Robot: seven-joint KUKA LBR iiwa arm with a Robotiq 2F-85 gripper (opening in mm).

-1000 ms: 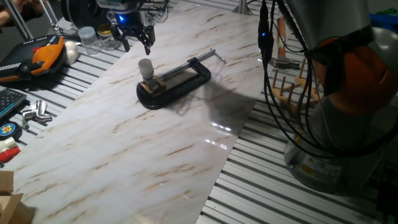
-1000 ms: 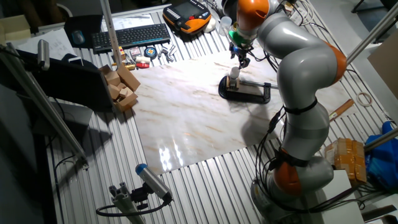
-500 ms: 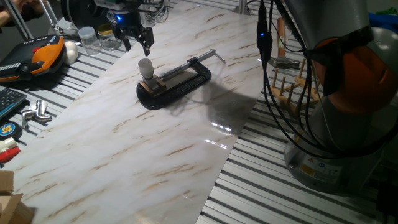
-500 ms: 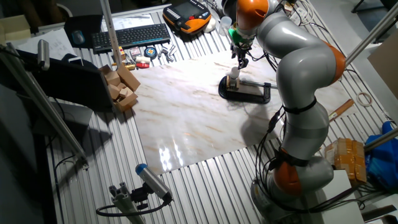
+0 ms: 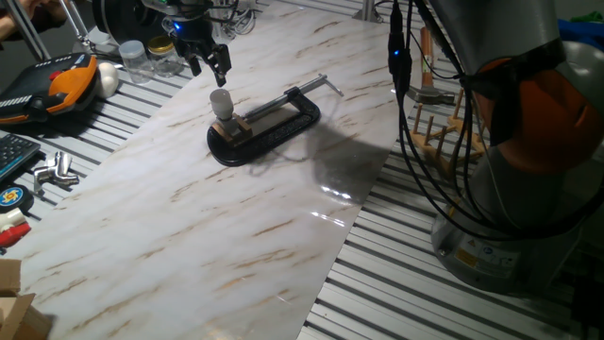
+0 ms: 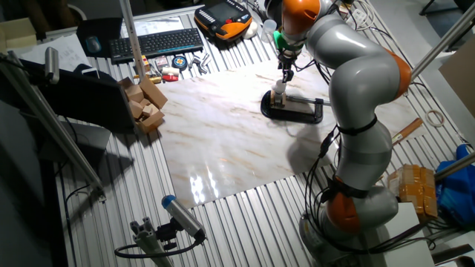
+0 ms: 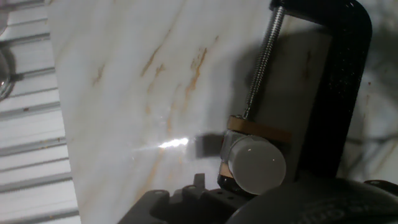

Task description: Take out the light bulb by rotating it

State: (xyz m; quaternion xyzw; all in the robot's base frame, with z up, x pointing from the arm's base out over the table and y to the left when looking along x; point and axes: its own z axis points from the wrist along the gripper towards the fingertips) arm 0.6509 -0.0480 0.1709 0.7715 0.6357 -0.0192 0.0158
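Gripper (image 5: 209, 68) hangs in the air above and slightly behind the light bulb (image 5: 221, 102), clear of it, with a visible gap between fingertips and bulb top in one fixed view. Its 2 dark fingers (image 5: 225, 64) stand apart with nothing between them; it holds nothing. In the other fixed view the gripper (image 6: 286, 73) sits directly over the bulb (image 6: 279, 88), and the gap there is too small to judge.

Hand view: the bulb (image 7: 255, 164) shows as a frosted white dome seen from above, low in the frame, upright. No fingertips can be made out here, only dark hand hardware along the bottom edge.

Bulb stands upright in a brownish holder (image 5: 232, 127), which is pinched in the jaw of the black C-clamp (image 5: 269, 127). The clamp lies flat on the marble-pattern board (image 5: 217, 222), its threaded screw (image 7: 261, 59) running away from the bulb toward the handle end (image 5: 324, 82).

Beyond the board, on the slatted table (image 5: 396, 283): 2 clear jars (image 5: 137, 57) and an orange-and-black pendant (image 5: 57, 85) at the far left, with a white egg-shaped object (image 5: 109, 77) between them. The grey and orange arm (image 6: 356, 96) arches over the clamp from the near-right side in the other fixed view.
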